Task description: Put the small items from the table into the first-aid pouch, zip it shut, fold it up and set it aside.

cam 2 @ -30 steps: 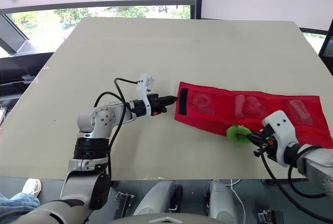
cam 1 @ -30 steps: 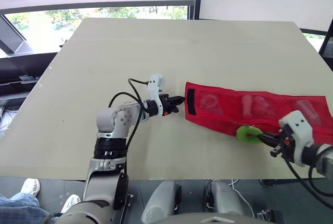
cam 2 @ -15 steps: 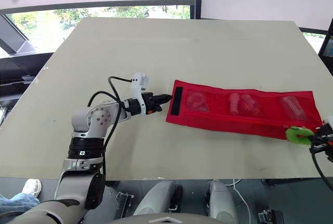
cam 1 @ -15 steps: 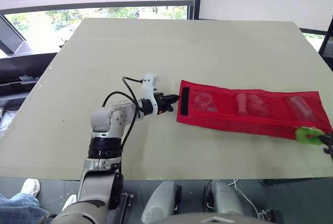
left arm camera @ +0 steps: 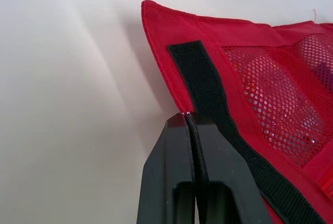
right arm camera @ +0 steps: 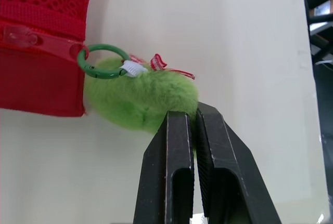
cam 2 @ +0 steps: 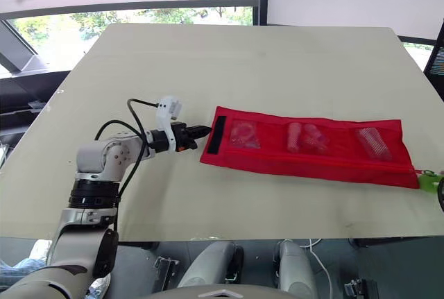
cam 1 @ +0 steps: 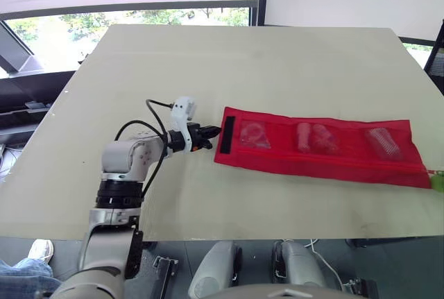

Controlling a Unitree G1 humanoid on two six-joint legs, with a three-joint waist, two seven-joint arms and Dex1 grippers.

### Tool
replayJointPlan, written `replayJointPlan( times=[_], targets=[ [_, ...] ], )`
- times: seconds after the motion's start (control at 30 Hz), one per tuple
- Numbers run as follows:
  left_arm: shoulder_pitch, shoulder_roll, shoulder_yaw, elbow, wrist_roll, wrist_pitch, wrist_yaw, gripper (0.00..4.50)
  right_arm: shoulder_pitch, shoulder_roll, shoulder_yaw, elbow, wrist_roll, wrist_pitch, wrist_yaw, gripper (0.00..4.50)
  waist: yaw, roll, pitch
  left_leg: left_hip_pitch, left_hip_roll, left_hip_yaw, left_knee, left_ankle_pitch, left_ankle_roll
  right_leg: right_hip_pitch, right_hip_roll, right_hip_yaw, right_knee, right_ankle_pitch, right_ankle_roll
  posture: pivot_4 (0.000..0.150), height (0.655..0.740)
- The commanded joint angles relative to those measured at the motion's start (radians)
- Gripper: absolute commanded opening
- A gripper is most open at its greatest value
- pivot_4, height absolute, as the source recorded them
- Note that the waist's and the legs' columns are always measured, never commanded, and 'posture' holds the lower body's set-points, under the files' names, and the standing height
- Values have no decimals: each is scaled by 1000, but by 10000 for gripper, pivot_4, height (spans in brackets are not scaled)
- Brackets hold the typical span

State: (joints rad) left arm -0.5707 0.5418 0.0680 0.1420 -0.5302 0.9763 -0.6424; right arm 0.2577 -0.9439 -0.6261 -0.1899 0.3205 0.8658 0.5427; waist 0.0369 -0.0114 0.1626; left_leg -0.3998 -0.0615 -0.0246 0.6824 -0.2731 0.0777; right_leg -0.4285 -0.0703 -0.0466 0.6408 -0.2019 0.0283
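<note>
First-aid pouch [cam 1: 319, 148] flat; left pincer [left arm camera: 188, 116] pinching its edge; right pincer [right arm camera: 195, 110] pinching green pompom [right arm camera: 135, 99].

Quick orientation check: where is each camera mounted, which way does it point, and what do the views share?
Both eyes: on the head, looking forward and down over the table and red pouch; the left arm and left claw show at the pouch's strap end.
Left wrist: looks along the left claw, shut on the pouch edge beside the black strap.
Right wrist: looks along the right claw, shut on the green fluffy ball at the zip end.
Shared: every view shows the pouch.
</note>
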Motion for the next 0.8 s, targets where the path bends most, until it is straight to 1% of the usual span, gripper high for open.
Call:
replayJointPlan(
  times=[0.03, 0.17, 0.3, 0.37, 0.4, 0.43, 0.5, 0.57, 0.63, 0.67, 0.8],
  targets=[
    [8, 82, 26, 19, 43, -50, -31, 0, -2, 3, -48, -53, 20, 22, 27, 276, 1, 0, 0, 0, 0, 0, 0, 0, 0, 0, 0, 0, 0, 0, 0, 1500, 7395],
    [-4, 128, 25, 51, 62, -77, -53, 0, -7, 10, -39, -68, 15, 21, 29, 276, 4, 1, 1, 0, 0, 0, 0, 0, 0, 0, 0, 0, 0, 0, 0, 1500, 7395],
    [-14, 120, 16, 43, 63, -75, -54, 0, -16, 24, -28, -119, 81, 7, 105, 276, 4, 1, 1, -1, 0, 0, 0, 0, 0, 0, -1, 0, 0, 0, 0, 1500, 7395],
    [-11, 110, 14, 27, 60, -64, -51, 0, -16, 27, -49, -138, 128, 33, 148, 6717, 3, 1, 1, -1, 0, 0, 0, 0, 0, 0, -1, 0, 0, 0, 0, 1500, 7395],
    [-10, 106, 14, 21, 60, -59, -49, 0, -14, 26, -63, -143, 150, 49, 169, 8448, 3, 1, 1, 0, 0, 0, 0, 0, 0, 0, -1, 0, 0, 0, 0, 1500, 7395],
    [-9, 103, 14, 17, 60, -56, -47, 0, -10, 24, -80, -143, 165, 56, 184, 11710, 2, 1, 1, -1, 0, 0, 0, 0, 0, 0, -1, 0, 0, 0, 0, 1500, 7395],
    [-5, 101, 14, 10, 61, -52, -44, 0, -13, 21, -113, -117, 152, 54, 167, 21798, 3, 1, 1, -1, 0, 0, 0, 0, 0, 0, -1, 0, 0, 0, 0, 1500, 7395],
    [-6, 99, 16, 8, 62, -46, -41, 0, -7, 20, -144, -105, 155, 57, 169, 30841, 3, 1, 1, -1, 0, 0, 0, 0, 1, 0, -1, 0, 0, 0, 0, 1500, 7395],
    [-7, 97, 17, 3, 62, -41, -38, 0, -3, 34, -179, -125, 196, 88, 185, 40801, 4, 1, 1, -1, 0, 0, 0, 0, 1, 0, -1, 0, 0, 0, 0, 1500, 7395],
    [-8, 96, 17, 0, 61, -37, -36, 0, -10, 51, -204, -145, 233, 118, 187, 44470, 4, 1, 1, -1, 0, 0, 0, 0, 1, 0, -1, 0, 0, 0, 0, 1500, 7395],
    [-8, 92, 20, -14, 55, -25, -27, 0, -29, 133, -308, -223, 400, 235, 183, 44470, 3, 1, 1, -1, 0, -1, 0, 0, 1, 0, -1, 0, 0, 0, 0, 1500, 7395]
  ],
)
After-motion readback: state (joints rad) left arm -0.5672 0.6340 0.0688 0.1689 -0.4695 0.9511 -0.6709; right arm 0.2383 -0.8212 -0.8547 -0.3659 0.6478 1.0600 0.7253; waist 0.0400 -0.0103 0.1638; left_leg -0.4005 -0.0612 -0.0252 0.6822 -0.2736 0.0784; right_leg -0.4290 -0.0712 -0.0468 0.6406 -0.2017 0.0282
